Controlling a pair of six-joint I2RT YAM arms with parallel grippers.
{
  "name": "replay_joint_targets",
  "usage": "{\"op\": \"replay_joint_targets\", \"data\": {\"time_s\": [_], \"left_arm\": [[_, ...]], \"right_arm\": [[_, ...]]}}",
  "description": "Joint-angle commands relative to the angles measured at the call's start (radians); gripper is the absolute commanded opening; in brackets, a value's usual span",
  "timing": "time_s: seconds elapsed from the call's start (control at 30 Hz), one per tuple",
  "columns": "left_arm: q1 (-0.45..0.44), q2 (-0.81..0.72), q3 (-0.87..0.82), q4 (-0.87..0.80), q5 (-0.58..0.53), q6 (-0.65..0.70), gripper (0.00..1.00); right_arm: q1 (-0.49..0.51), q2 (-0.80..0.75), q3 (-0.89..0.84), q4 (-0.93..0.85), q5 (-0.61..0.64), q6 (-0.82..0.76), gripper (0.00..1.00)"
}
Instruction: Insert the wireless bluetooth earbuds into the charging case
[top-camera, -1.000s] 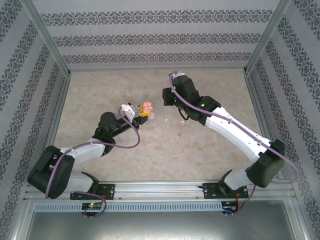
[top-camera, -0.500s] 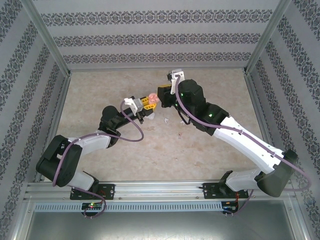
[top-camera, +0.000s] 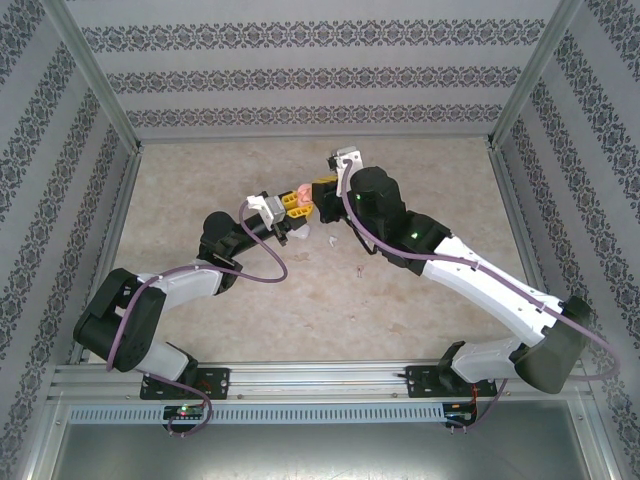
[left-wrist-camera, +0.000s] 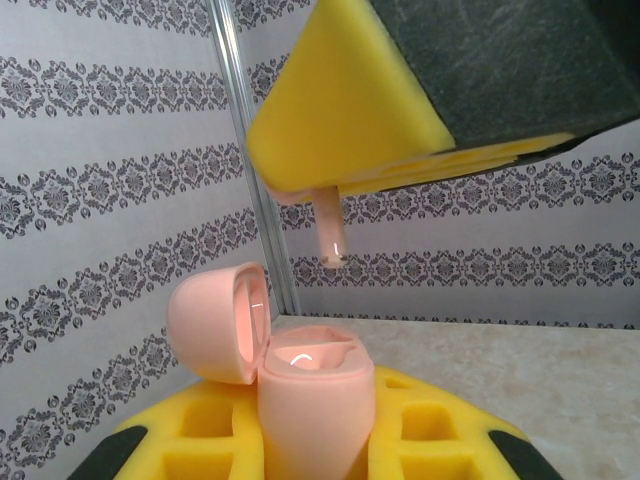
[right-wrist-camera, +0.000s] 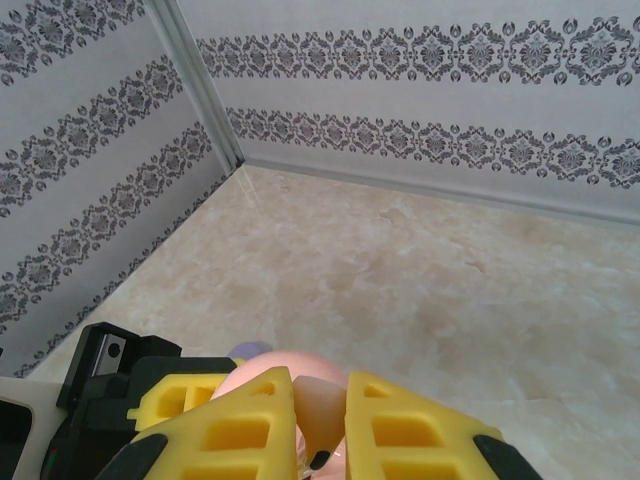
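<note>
A pink charging case (left-wrist-camera: 315, 400) stands upright with its lid (left-wrist-camera: 215, 320) swung open to the left. My left gripper (left-wrist-camera: 315, 445) is shut on its lower body. My right gripper (right-wrist-camera: 322, 425) is shut on a pinkish earbud (right-wrist-camera: 325, 395). In the left wrist view that earbud's stem (left-wrist-camera: 330, 235) hangs down from the right gripper's yellow fingers (left-wrist-camera: 350, 110), a short way above the open case and apart from it. From above, the case (top-camera: 303, 193) sits between the left gripper (top-camera: 293, 206) and the right gripper (top-camera: 322, 192), mid-table.
Loose small earbuds lie on the beige table just near of the grippers: one (top-camera: 328, 240), another (top-camera: 365, 247) and a third (top-camera: 358, 271). A small purple object (right-wrist-camera: 248, 348) shows beyond the case. Patterned walls enclose the table (top-camera: 200, 200).
The left arm lifted the case up and to the right, then held still. The right gripper swung left with the earbud and now hangs right over the open case.
</note>
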Motion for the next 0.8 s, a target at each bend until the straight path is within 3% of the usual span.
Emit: {"op": "replay_joint_targets", "data": {"time_s": [0.0, 0.77], "left_arm": [[-0.013, -0.004, 0.03, 0.067, 0.023, -0.018, 0.0], [-0.012, -0.028, 0.038, 0.071, 0.024, -0.028, 0.0]], "right_arm": [[0.018, -0.003, -0.009, 0.036, -0.018, 0.002, 0.15], [0.027, 0.03, -0.035, 0.035, -0.007, 0.017, 0.13]]}}
